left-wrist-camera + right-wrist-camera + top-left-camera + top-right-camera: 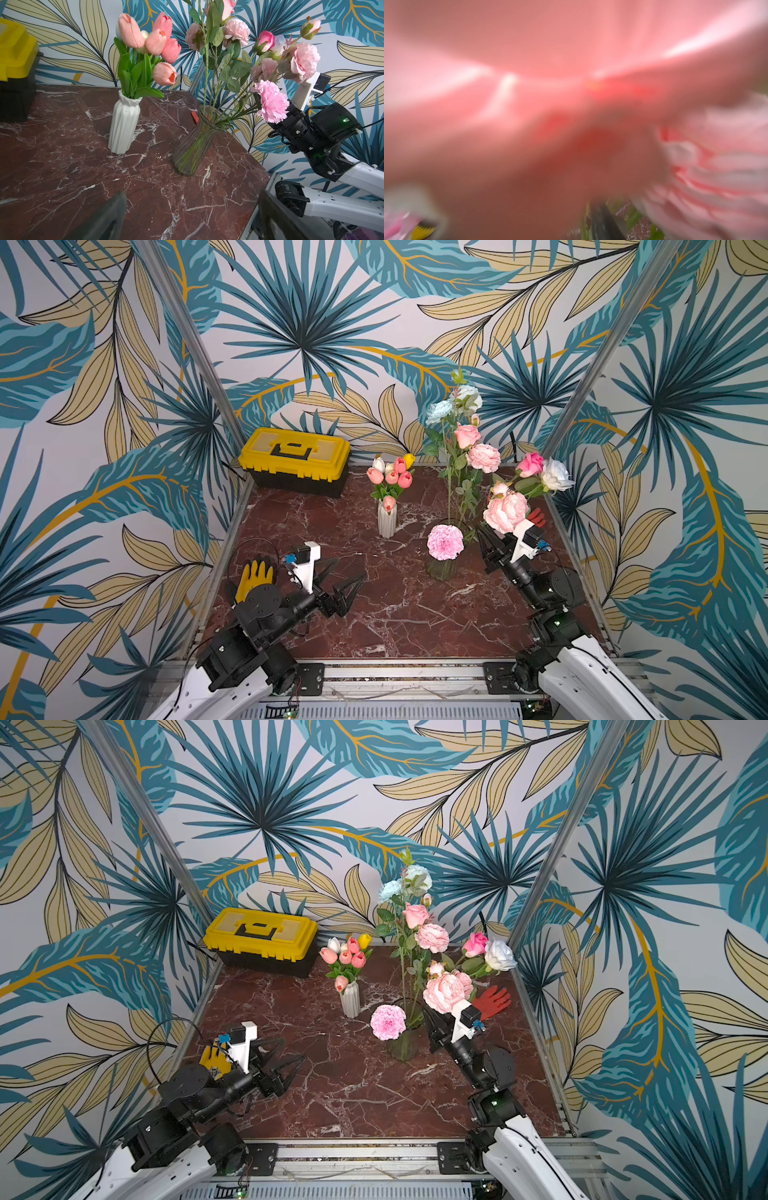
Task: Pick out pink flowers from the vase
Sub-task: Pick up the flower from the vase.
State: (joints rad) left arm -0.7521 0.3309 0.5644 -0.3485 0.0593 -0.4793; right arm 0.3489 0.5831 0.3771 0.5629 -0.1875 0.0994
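Going for the stems on the right side of the glass vase [441, 570] looks like the step you're on, so here's my take. Your right gripper [487, 542] sits just right of centre in both top views. It's nosed in under the big pink peony [505, 512], with the pink carnation [445, 542] drooping over the vase rim just beside it. Honestly, I can't tell whether the jaws are pinching a stem or just close to one. Petals hide the tips, and the right wrist view is nothing but blurry pink up against the lens. So skip that camera and steer from the top views.

Everything pink sits in a vase right now. A pink rose [466, 435], a second peony [483, 457] and a hot pink rose [529, 464] stand higher up in the glass one. The pink tulips [392, 477] are in the white vase [386, 522] at centre frame.

My advice: grab low on one stem only, near the rim. Then lift along the stem's lean, not sideways, since that vase looks tippy and the stems are tangled. Mind the pale blue roses [439, 411] and the white rose [555, 475] sharing it. Your left gripper [353, 595] rests at lower left, jaws spread wide and empty, so I'd consider using it to steady the vase.
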